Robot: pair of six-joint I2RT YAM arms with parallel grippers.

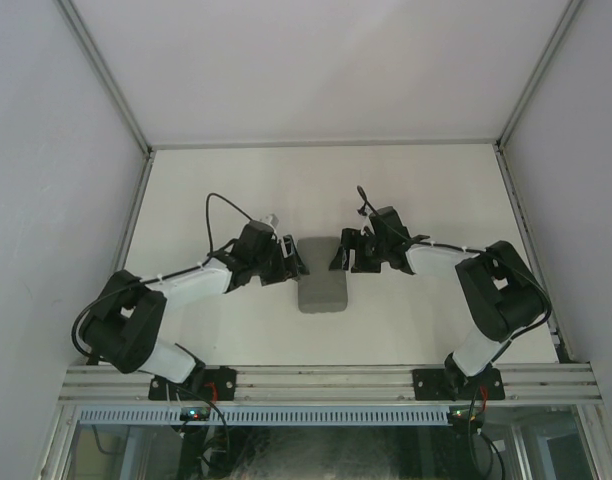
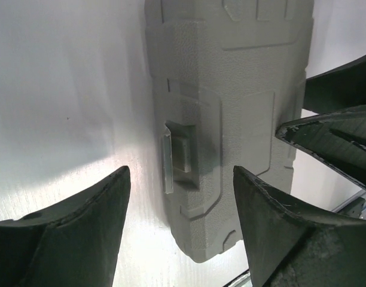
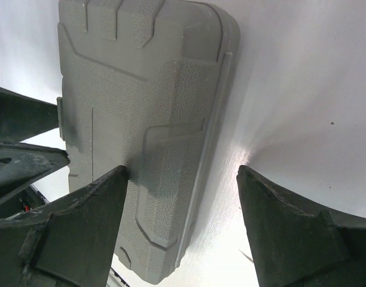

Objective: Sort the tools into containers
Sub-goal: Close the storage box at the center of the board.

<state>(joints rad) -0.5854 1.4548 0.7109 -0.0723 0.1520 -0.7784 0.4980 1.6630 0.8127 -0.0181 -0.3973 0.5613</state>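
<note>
The case (image 1: 324, 285) lies shut at the middle of the table (image 1: 236, 190). A pinch from one side alone could shove it sideways, or the inner fingers (image 2: 278, 233) might clash above it. The left gripper (image 2: 182, 230), jaws open, straddles the edge with the latch (image 2: 182, 156). The right gripper (image 3: 183, 230), jaws open, straddles the opposite edge.

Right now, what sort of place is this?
Likely a lab robot test cell: white table enclosed by plain white panels, aluminium frame rail along its near edge, one grey tool case on it.
</note>
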